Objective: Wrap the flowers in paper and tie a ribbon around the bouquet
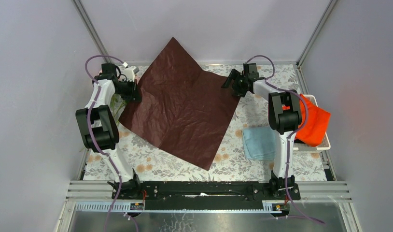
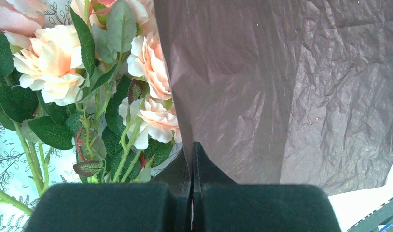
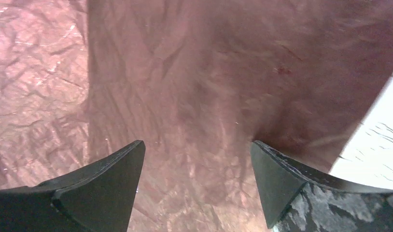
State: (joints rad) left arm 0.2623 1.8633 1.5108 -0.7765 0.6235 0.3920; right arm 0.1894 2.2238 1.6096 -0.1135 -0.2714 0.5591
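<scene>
Crimson paper [image 1: 180,111] lies spread diagonally. L gripper [image 1: 133,91] pressed together, pinching paper's left edge. R gripper [image 1: 231,82] spread wide over its right corner. Pink flowers [image 2: 54,63] just left of paper.

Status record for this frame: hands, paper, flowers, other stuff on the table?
left hand: shut, pinching the left edge of the paper
right hand: open, over the paper's right corner
paper: spread out, not rolled
flowers: beside the left hand, unwrapped
ribbon: not visible
other: blue cloth; orange cloth in white tray, right side
</scene>
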